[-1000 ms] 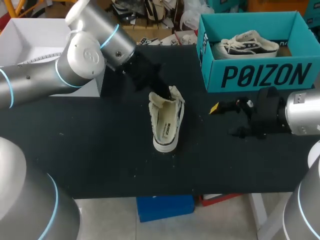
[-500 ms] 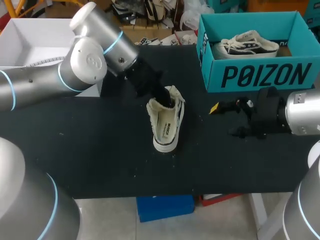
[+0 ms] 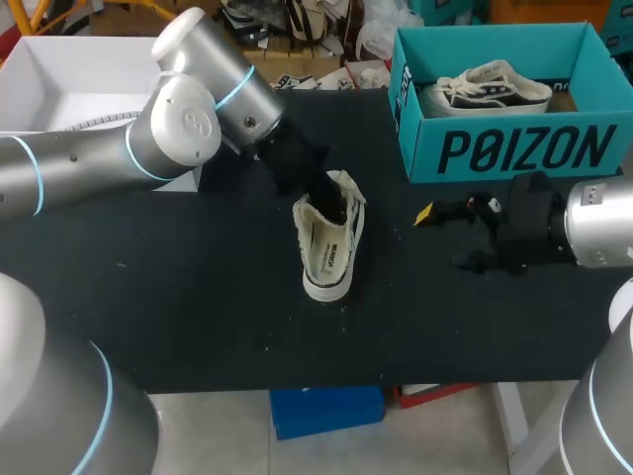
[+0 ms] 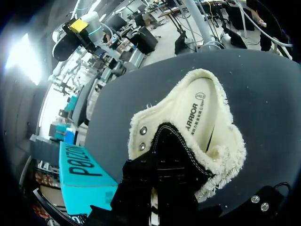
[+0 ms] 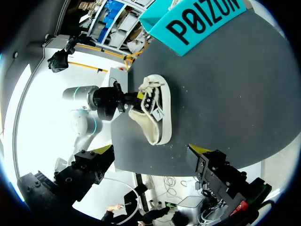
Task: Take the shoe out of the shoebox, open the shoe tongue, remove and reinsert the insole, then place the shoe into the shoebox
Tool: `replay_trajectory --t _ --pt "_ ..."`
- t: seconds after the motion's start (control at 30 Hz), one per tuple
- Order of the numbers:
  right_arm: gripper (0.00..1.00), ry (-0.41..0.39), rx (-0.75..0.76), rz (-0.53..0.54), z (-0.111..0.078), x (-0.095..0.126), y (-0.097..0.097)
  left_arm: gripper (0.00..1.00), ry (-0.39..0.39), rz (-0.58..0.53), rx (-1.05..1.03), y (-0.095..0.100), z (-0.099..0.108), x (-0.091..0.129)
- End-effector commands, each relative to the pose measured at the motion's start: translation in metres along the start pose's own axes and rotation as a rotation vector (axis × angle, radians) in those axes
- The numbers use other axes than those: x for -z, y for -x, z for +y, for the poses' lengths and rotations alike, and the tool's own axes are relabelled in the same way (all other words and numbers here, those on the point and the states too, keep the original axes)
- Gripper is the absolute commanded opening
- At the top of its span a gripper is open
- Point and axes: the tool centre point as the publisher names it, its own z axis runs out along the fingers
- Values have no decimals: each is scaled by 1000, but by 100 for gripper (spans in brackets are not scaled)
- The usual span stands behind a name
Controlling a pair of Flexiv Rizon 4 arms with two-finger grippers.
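Observation:
A cream low-top shoe [image 3: 331,247] lies on the black table [image 3: 198,297], heel toward the front edge; its fringed opening [image 4: 202,108] faces my left wrist camera. My left gripper [image 3: 329,194] is pushed down into the shoe's opening, fingers together; the shoe hides its tips [image 4: 169,165], and I cannot tell whether it grips anything. My right gripper [image 3: 443,237] hangs open to the right of the shoe, apart from it, with nothing between its fingers [image 5: 200,150]. The teal shoebox [image 3: 514,148] stands at the back right.
A second shoe with dark trim [image 3: 490,87] lies inside the teal box. A white open box [image 3: 59,89] stands at the back left, behind my left arm. Bare table lies left of the shoe and in front of it.
My left arm has swung a little to the right and toward the front, its gripper staying in the shoe; the shoe's tongue end has shifted slightly with it. The right arm has not moved.

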Motion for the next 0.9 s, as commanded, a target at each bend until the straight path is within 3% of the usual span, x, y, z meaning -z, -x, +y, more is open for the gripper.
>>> replay_trajectory --t 0.03,0.7,0.9 --pt "100 2 -1 -3 0 -2 -1 0 -2 9 -2 2 2 -4" --pt "100 2 -1 -3 0 -2 -1 0 -33 81 -16 -4 -2 -24" --pt "100 2 -1 -3 0 -2 -1 0 -4 68 -43 5 -5 -5"
